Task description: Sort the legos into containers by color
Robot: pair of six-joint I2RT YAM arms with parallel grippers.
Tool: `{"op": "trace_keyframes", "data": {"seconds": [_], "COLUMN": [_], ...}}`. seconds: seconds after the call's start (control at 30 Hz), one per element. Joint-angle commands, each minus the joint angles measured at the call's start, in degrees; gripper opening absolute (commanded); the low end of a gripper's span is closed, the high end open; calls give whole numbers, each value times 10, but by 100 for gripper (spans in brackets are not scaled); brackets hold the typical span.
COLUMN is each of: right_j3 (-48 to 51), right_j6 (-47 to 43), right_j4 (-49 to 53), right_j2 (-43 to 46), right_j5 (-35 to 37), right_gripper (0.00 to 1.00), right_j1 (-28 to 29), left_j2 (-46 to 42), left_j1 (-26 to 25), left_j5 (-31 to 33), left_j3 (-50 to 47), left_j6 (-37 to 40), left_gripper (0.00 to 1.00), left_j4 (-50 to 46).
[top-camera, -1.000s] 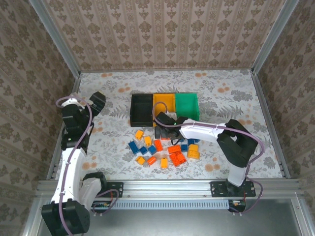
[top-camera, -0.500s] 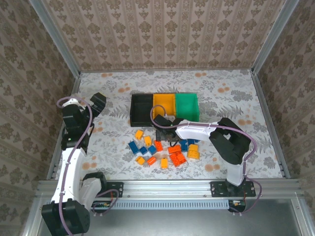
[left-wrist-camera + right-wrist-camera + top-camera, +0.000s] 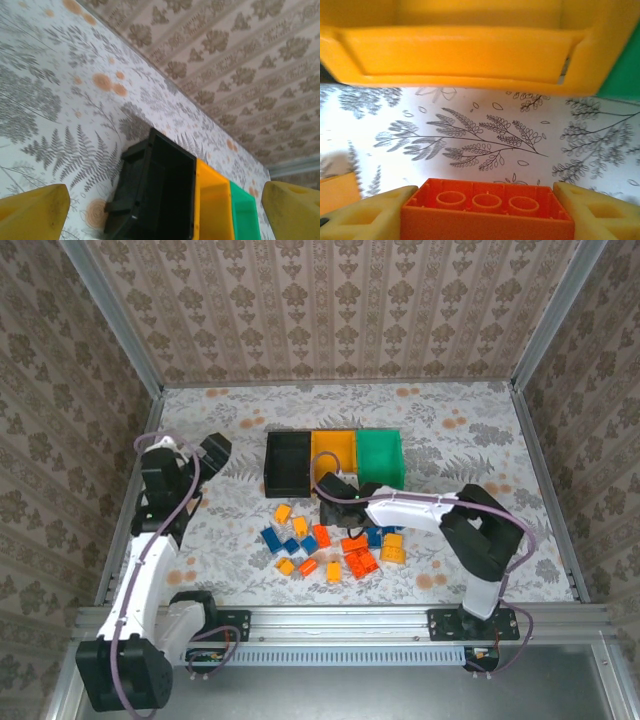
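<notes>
Wrist cameras give what overhead blurs: right jaws clamp an orange brick (image 3: 487, 215), left jaws gape.

Orange brick (image 3: 487, 212) up close: glossy, smooth moulded plastic. The fingers (image 3: 362, 217) of the right end effector (image 3: 485, 222) look duller, a chalky, slightly grainy yellow plastic. Yellow bin (image 3: 455, 55), smooth plastic with a soft sheen. Black bin (image 3: 160, 190), the same plastic, satin. The table (image 3: 470, 135) cover is matt and fern-printed. Front rail (image 3: 340, 618): bare silver metal.
</notes>
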State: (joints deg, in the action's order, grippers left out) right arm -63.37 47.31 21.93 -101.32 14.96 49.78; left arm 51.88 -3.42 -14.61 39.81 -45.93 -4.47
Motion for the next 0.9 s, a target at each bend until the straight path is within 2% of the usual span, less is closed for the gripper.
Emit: {"op": "trace_keyframes", "data": {"seconds": [0.0,0.1,0.27,0.43,0.6,0.7,0.77,0.87], "right_j3": [9,14,1,-46,-104,-140,-155,-165], "right_j6": [-20,-34,-72,-98,-106,-109,-110,-112], "right_j4": [12,36,64,61,50,54,54,48], "right_j2": [87,140,165,99,21,-14,-26,-25], "right_j5": [31,35,29,13,1,-2,-3,-12], "right_gripper": [55,56,56,56,58,64,75,82], "right_j1": [-5,-34,-118,-188,-224,-234,-236,-236], "left_j2": [5,15,27,21,14,15,22,37], "left_j1": [-55,-97,-122,-130,-132,-135,-141,-153], "left_j5": [36,50,30,21,23,24,21,25], "left_j3": [31,41,35,12,2,1,2,8], "left_j6": [47,63,68,75,86,93,98,107], "left_gripper": [100,100,100,100,100,100,100,100], "left_j4": [-14,-40,-75,-93,-126,-141,-152,-173]}}
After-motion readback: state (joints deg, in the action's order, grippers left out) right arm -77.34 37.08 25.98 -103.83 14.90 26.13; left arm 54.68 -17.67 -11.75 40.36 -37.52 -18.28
